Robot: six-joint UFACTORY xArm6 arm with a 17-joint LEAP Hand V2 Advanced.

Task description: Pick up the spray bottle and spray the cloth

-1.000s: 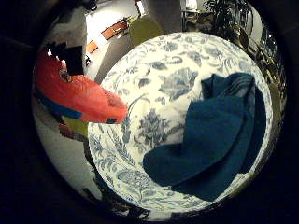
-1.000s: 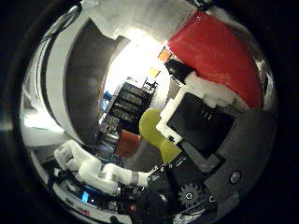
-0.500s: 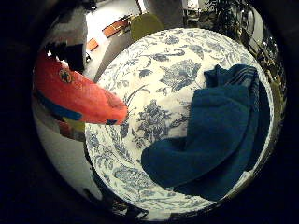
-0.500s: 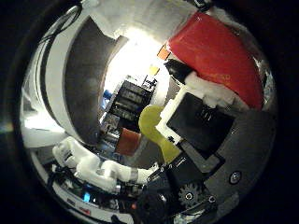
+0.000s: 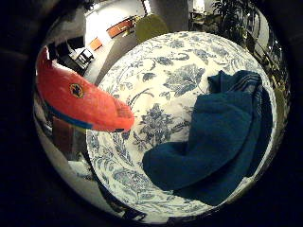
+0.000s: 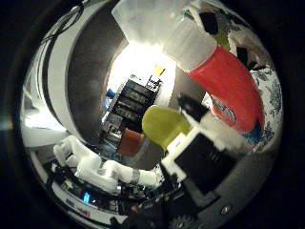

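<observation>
A red spray bottle (image 5: 80, 101) with a blue and yellow label hangs close to my palm, above the edge of the round table. Its white neck and clear spray head (image 6: 157, 24) show in the thumb side view. My right hand (image 6: 205, 160) shows a black and white finger lying against the bottle's red body, so the hand is curled round the bottle. The dark blue cloth (image 5: 222, 142) lies crumpled on the table, a short way across from the bottle's tip.
The round table wears a white tablecloth with a blue flower print (image 5: 165, 80). A yellow-green chair (image 5: 151, 26) stands beyond its far edge. Plants (image 5: 232, 14) grow behind the table. Dark shelves (image 6: 131, 107) and a white robot arm (image 6: 95, 164) are across the room.
In the thumb side view the bottle's white neck and spray head have come into sight, and the black and white finger sits lower. The table view has shifted slightly with the camera.
</observation>
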